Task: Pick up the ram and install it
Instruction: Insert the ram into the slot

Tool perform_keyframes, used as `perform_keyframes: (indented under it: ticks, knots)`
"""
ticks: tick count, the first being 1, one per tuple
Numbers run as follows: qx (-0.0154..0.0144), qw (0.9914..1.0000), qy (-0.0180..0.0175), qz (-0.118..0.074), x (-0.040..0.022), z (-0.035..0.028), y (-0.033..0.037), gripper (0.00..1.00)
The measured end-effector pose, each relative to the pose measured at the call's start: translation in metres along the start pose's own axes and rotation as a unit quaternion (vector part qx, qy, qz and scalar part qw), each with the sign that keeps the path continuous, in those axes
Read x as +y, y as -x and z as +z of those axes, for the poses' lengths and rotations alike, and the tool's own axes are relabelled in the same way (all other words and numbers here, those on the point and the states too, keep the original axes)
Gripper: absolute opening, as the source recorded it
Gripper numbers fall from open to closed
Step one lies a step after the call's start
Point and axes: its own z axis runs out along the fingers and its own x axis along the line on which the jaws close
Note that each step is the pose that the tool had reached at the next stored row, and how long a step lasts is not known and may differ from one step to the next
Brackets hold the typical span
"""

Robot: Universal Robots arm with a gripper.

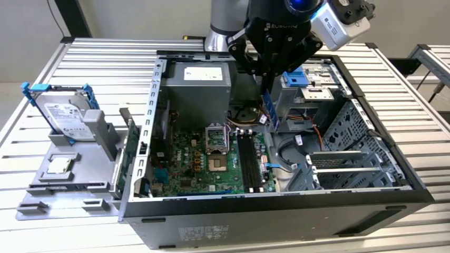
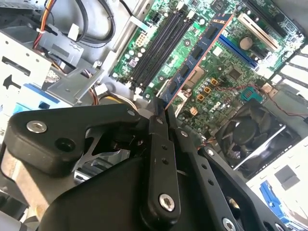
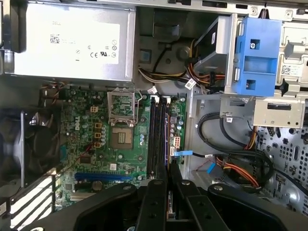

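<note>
Well, the gripper point(image 1: 268, 84) pinches the ram point(image 1: 270, 108) upright between closed fingers, about twelve o'clock of the memory slots point(image 1: 247, 155) in the exterior view.

Open computer case point(image 1: 281, 224) with green motherboard point(image 1: 204, 163) on slatted table point(image 1: 105, 58), hard drive point(image 1: 67, 116) beside it

A wide work table of ribbed silver aluminium slats point(image 1: 105, 58) spans the exterior view, its grooves running from nine o'clock towards three o'clock. Behind it, from ten to twelve o'clock, stands a plain pale grey wall point(image 1: 140, 18) in soft, even light. A slanted black post point(image 1: 76, 18) crosses this wall at eleven o'clock, with a thin dark cable point(image 1: 55, 16) just beside it. At two o'clock a second silver aluminium frame point(image 1: 432, 55) stands near the table, with a small black fitting point(image 1: 403, 65) between them. The slats gleam brightest at eight o'clock.
</note>
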Motion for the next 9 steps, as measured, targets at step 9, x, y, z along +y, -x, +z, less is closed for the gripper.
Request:
perform_keyframes:
  ticks: [9]
  knots:
    - [0.0000, 1.00000, -0.0004, 0.001, 0.0001, 0.0022, -0.0001, 0.00]
